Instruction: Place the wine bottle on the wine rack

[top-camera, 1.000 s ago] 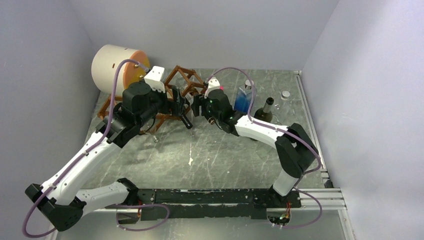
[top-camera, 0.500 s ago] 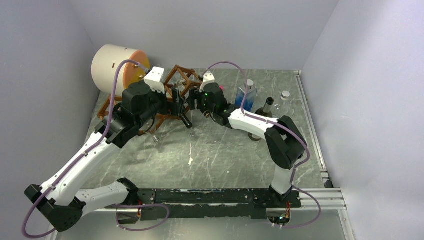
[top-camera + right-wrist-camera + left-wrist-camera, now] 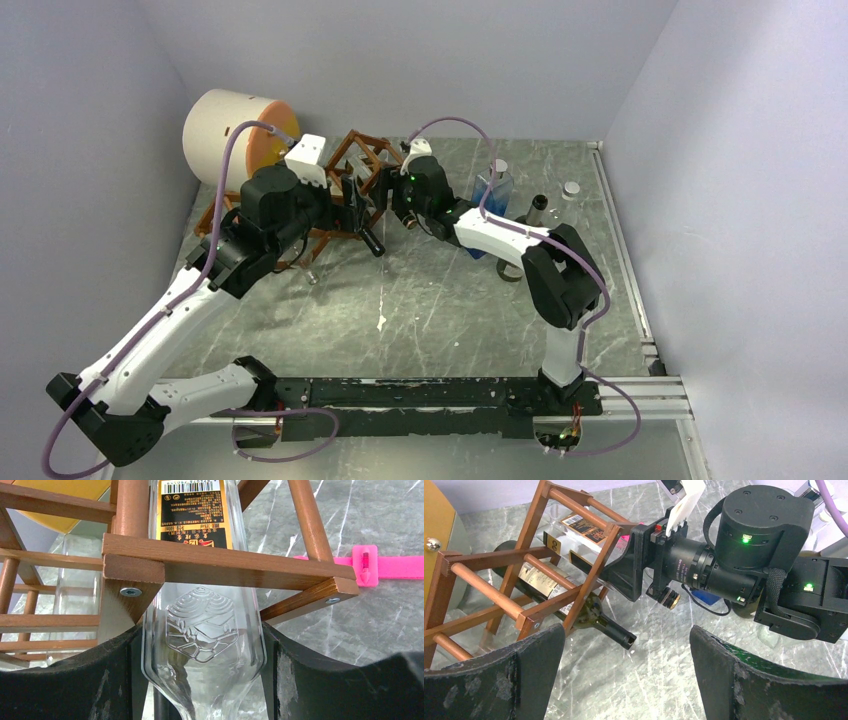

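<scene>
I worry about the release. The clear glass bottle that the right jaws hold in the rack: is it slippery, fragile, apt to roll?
The clear bottle looks like smooth glass, so probably slippery and breakable. The wine rack bars flank its body, which likely stops rolling. The right gripper grips its shoulder; freed, it might slide lengthwise.

The grey-green marbled tabletop [image 3: 430, 300] carries the reddish-brown wine rack [image 3: 372, 152] at its rear left. A cream-and-orange drum [image 3: 232, 135] lies on its side in the far left corner, just behind the rack. Toward the rear right stand a clear bottle of blue liquid [image 3: 493, 190], a dark bottle [image 3: 540, 205] and what looks like a small white-capped container [image 3: 571, 188]. A pink strap [image 3: 395, 566] lies flat beside the rack.
</scene>
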Controlling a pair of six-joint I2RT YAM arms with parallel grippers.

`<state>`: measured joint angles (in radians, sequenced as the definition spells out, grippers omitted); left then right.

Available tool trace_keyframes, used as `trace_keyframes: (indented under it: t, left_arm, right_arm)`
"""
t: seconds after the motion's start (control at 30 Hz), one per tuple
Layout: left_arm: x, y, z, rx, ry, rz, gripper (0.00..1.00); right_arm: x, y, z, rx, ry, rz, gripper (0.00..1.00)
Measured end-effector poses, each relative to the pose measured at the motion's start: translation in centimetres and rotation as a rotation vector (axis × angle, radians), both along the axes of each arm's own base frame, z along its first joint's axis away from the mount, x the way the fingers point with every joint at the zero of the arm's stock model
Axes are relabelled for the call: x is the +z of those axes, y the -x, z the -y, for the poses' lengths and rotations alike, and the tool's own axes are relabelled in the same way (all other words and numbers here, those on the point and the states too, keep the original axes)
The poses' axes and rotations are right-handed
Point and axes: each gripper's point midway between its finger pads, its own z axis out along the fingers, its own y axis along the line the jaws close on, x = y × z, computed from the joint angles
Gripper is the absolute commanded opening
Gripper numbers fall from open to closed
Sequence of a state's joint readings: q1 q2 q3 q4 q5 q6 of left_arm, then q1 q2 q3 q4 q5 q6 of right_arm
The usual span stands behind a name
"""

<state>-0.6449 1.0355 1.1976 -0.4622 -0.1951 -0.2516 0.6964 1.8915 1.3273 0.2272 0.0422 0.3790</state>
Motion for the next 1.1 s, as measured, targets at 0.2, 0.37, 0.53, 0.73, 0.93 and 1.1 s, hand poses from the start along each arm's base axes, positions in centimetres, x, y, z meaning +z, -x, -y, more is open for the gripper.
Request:
trace_keyframes:
  t: [0.2,0.37,0.53,0.73,0.93,1.1]
  left_arm:
    - [0.3,0.2,-0.1,0.0,0.005,0.006,0.98]
    - [0.3,0.2,-0.2,0.0,0.005,0.006,0.98]
    - [0.2,0.3,-0.2,0.002,0.001,0.002,0.98]
    - [0.4,0.5,-0.5,0.007,0.003,0.008,0.98]
    - [1.0,0.7,-0.9,0.017,0.011,0.024,0.98]
    - [1.9,1.2,-1.4,0.021,0.028,0.048,0.98]
  right_arm:
    - [0.2,-0.3,0.2,-0.016,0.01,0.018,0.88]
    - [0.3,-0.6,0.5,-0.023,0.025,0.037,0.92]
    - [0.7,-0.6,0.7,-0.023,0.04,0.055,0.93]
    - [2.6,-0.2,1.0,-0.013,0.039,0.083,0.93]
    - [7.6,0.9,1.3,0.01,-0.003,0.147,0.89]
    - [12.0,2.7,2.7,0.018,-0.019,0.186,0.87]
